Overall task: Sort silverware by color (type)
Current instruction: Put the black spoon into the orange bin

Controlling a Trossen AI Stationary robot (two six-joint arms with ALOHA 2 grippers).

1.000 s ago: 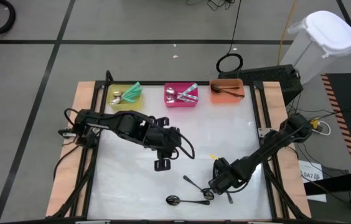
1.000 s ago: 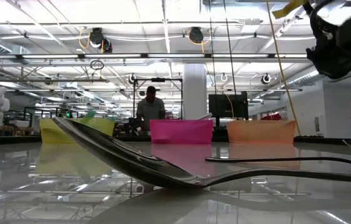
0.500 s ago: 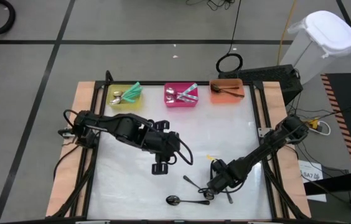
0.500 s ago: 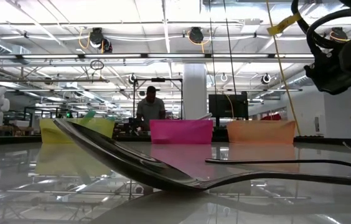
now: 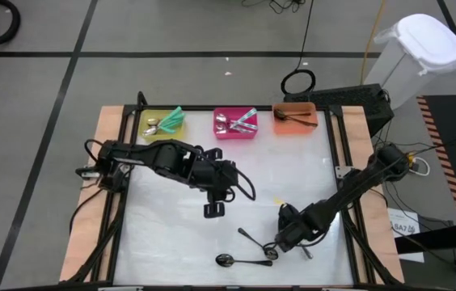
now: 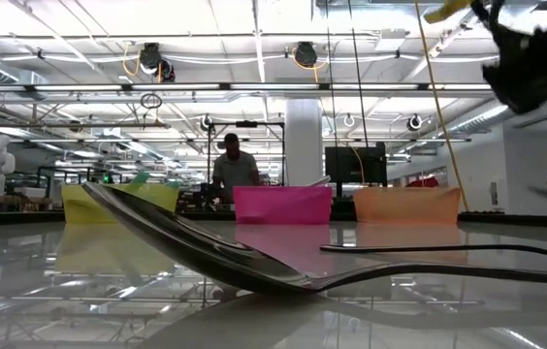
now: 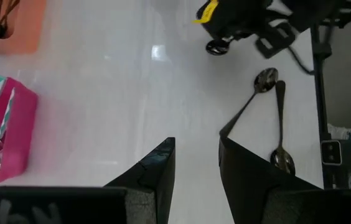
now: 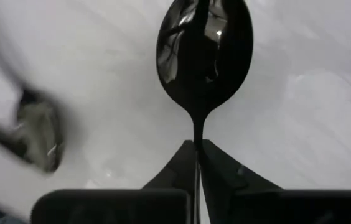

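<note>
The right end effector pinches a dark spoon by its handle.

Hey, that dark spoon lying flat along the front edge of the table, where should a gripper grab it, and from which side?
Grip the front spoon on its thin handle, about midway, coming straight down from above with the fingers across the handle. It lies flat, so no side approach gets under it. Its bowl points left, and the handle's right end lies close to the other dark spoon, so stay clear of that end.
</note>
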